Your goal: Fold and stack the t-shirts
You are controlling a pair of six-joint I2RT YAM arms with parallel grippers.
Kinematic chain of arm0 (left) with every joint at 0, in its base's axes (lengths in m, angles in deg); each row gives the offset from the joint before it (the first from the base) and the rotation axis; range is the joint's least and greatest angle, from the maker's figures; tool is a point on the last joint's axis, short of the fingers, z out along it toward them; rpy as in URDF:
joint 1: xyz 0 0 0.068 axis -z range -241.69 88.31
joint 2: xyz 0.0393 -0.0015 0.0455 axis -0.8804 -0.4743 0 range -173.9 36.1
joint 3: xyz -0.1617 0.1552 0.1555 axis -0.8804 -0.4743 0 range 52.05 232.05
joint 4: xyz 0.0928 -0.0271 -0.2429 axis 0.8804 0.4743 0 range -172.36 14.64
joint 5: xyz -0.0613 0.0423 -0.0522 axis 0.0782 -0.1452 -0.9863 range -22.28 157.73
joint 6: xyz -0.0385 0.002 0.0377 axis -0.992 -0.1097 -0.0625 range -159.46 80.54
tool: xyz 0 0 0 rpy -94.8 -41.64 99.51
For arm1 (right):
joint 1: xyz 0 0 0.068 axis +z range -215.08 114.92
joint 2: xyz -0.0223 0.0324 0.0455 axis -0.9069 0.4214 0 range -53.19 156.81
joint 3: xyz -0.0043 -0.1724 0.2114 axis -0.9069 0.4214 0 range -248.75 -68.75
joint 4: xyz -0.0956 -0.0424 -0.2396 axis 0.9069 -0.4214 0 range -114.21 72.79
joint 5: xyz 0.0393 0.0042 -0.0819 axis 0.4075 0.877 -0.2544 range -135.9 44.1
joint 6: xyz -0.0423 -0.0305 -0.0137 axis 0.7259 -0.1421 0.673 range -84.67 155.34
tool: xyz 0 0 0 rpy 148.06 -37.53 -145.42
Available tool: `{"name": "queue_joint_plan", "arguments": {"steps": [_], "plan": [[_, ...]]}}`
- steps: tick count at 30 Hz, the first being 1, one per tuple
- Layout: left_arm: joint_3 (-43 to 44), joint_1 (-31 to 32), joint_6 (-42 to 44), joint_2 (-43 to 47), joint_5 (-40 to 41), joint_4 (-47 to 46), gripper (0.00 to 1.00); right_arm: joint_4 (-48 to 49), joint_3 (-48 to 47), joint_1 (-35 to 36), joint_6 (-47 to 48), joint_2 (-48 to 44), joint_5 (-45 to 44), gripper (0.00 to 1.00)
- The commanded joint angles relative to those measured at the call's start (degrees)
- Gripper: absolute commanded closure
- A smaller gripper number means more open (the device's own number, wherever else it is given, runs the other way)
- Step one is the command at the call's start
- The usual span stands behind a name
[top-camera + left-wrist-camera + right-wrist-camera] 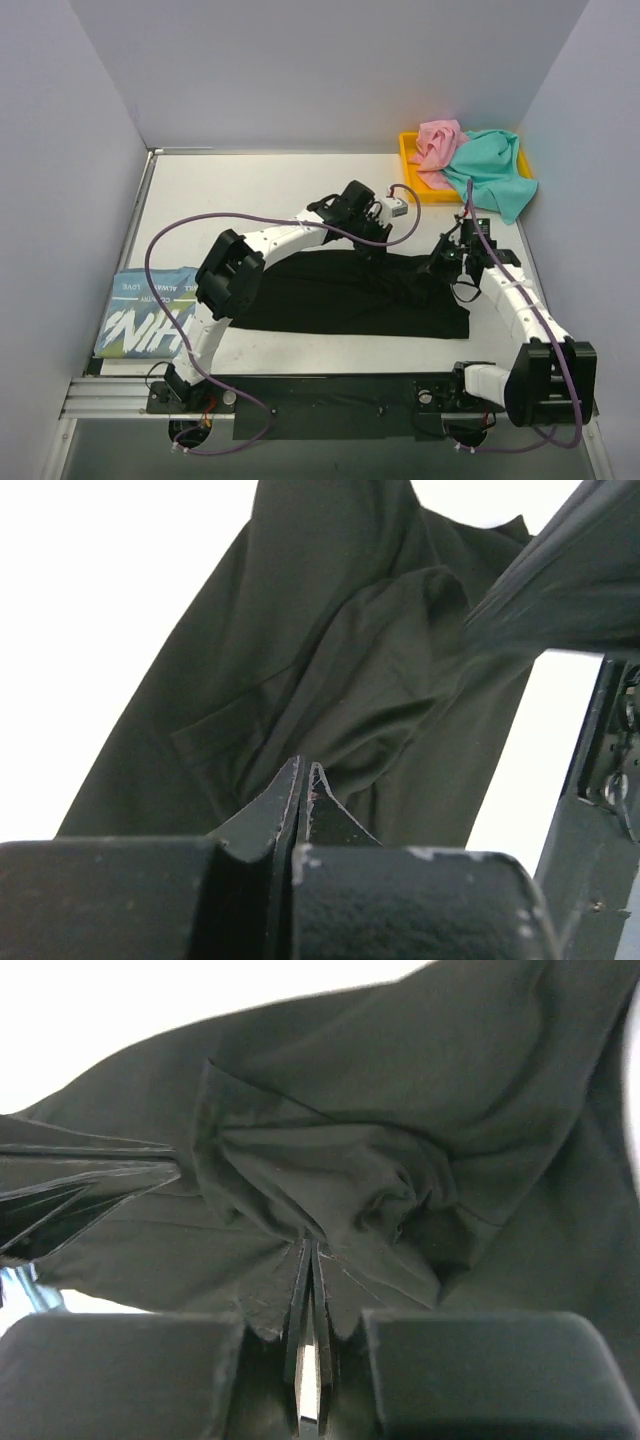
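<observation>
White tabletop (pixel 260 190) seen from above bears a black cloth t-shirt (pixel 340 295) spread at its middle, a folded light blue lettered t-shirt (pixel 150 315) near left, and a pink t-shirt (pixel 438 140) and teal t-shirt (pixel 495 175) on a yellow plastic tray (pixel 405 160) far right. Left wrist view: the left tool (pixel 303 770) is pinched together on the black cloth; right wrist view: the right tool (pixel 310 1252) clamps a gathered fold of it.

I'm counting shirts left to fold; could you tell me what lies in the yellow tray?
A crumpled pink t-shirt and a teal t-shirt spilling over the near edge of the yellow tray. Anything beneath them is covered.
</observation>
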Motion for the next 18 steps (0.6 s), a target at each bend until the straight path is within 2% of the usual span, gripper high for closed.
{"name": "queue_joint_plan", "arguments": {"steps": [1, 3, 6, 12, 18], "plan": [[-0.3, 0.4, -4.7, -3.0, -4.7, -4.9, 1.0, 6.1, 4.4, 0.2, -8.2, 5.8, 8.1, 1.0], [-1.1, 0.5, -5.0, -4.0, -3.6, -6.8, 1.0, 5.2, 4.8, -0.5, -8.3, 9.3, 5.5, 1.0], [-0.6, 0.3, -5.0, -5.7, 1.9, -8.5, 1.0, 4.8, 6.4, -5.5, -9.0, 14.5, 2.7, 1.0], [4.1, -0.1, -5.6, -11.7, 12.4, -3.5, 1.0, 1.1, 7.0, -10.2, -7.6, 19.3, 0.5, 1.0], [3.2, -1.5, -6.5, -8.7, 10.6, -3.9, 1.0, -2.4, 4.4, -12.7, -5.4, 17.8, -1.7, 1.0]]}}
